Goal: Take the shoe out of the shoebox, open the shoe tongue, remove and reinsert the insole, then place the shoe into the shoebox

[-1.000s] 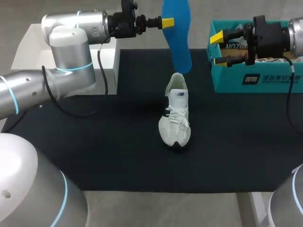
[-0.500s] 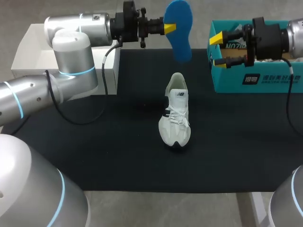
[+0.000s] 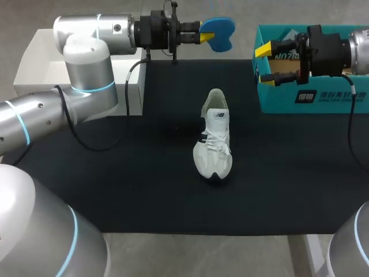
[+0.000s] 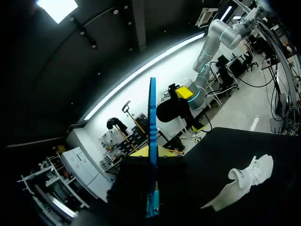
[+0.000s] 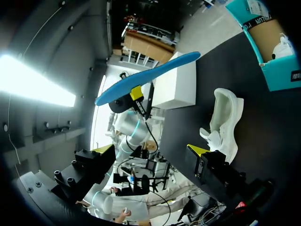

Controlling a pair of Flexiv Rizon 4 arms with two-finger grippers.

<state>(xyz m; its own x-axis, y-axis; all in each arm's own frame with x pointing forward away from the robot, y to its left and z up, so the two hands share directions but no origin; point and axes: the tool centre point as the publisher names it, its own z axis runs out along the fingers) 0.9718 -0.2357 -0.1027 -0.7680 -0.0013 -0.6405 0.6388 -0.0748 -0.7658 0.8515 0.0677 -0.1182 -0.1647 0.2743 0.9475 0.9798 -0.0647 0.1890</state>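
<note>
Insole (image 4: 152,108) edge-on in left tool (image 4: 153,151)

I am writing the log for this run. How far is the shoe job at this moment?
Done: the white lace-up shoe stands on the black mat, outside the teal cardboard shoebox, and its flat blue insole is out. In hand: the left gripper holds that insole above the mat; the right gripper is open by the shoebox. Left: reinsert the insole, then box the shoe.
</note>
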